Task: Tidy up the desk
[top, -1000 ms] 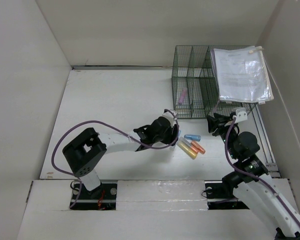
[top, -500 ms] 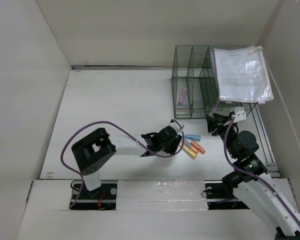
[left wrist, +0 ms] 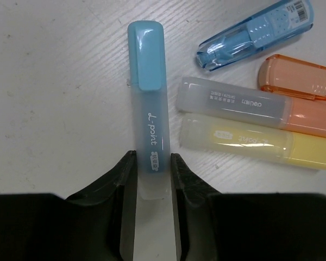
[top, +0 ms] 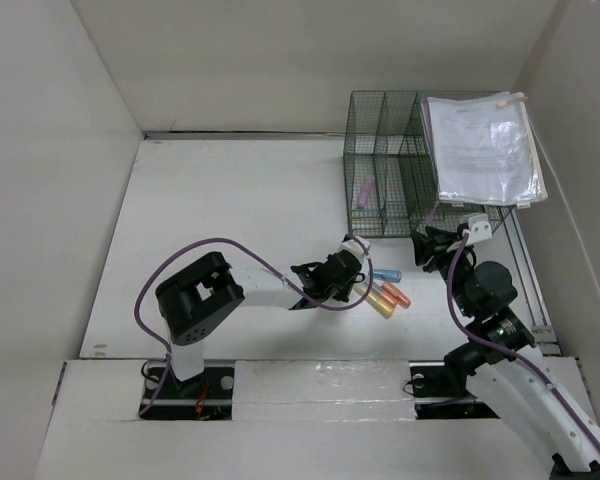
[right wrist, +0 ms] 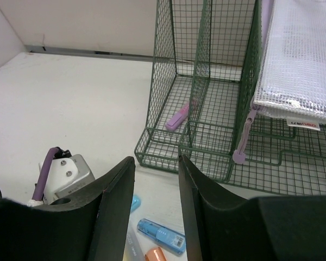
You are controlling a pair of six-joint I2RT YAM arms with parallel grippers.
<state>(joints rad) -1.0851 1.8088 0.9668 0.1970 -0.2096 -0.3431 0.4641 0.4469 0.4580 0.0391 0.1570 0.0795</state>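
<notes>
Low over the smooth matte white worktop point(left wrist: 60, 81), the left jaws pinch a slim translucent blue-capped plastic highlighter point(left wrist: 146, 81) pointing to twelve o'clock, the worktop directly beneath them. The right jaws gape empty above it.

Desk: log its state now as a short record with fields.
left jaws: closed on the blue marker
right jaws: open, empty, facing the rack
loose on desk: yellow marker, orange marker, blue pen
in rack: pink marker
on rack: mesh pouch
</notes>
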